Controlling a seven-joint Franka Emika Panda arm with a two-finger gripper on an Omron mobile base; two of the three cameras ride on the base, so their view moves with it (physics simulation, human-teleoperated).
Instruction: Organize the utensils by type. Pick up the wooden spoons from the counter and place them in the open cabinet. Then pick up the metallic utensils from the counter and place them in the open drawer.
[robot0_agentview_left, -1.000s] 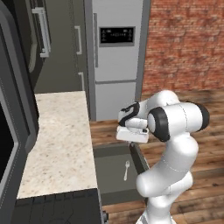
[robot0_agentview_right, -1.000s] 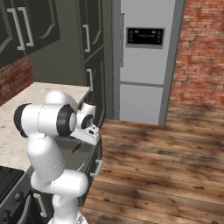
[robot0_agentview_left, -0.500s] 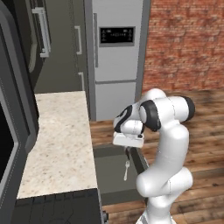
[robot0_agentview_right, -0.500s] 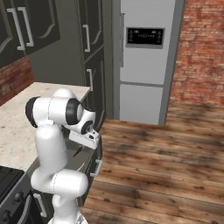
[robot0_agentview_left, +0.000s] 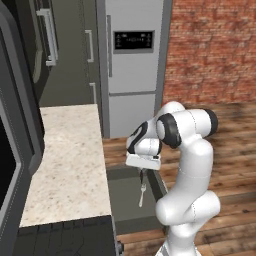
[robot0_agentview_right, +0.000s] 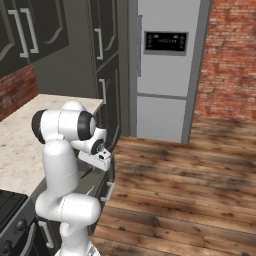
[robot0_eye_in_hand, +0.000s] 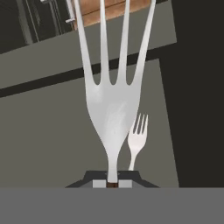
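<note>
The dark grey box-shaped open drawer (robot0_agentview_left: 131, 192) sits pulled out just past the 3 o'clock edge of the counter in the left base view, and there's already 1 small silvery metal fork (robot0_eye_in_hand: 137, 139) lying flat on its floor, tines pointing toward 12 o'clock in the hand view. Right above it the robot's two-finger gripper (robot0_agentview_left: 142, 172) is pinched tight on a 2nd silvery fork with a dark reddish-brown handle (robot0_eye_in_hand: 111, 103), clamped near the neck so it sits over the drawer, tines toward 12 o'clock in the hand view. In the hand view that held fork looks huge and the one in the drawer peeks out just at its 4 o'clock side.

The beige speckled stone-look counter (robot0_agentview_left: 67, 160) runs from about 7 o'clock up toward 11 o'clock in the left base view. A tall silver fridge with a dark display panel (robot0_agentview_left: 132, 65) stands at 12 o'clock, dark grey-green cabinets (robot0_agentview_right: 107, 75) beside it, a red brick wall (robot0_agentview_left: 212, 50) at 2 o'clock, and a wooden plank floor (robot0_agentview_right: 185, 190) below.
</note>
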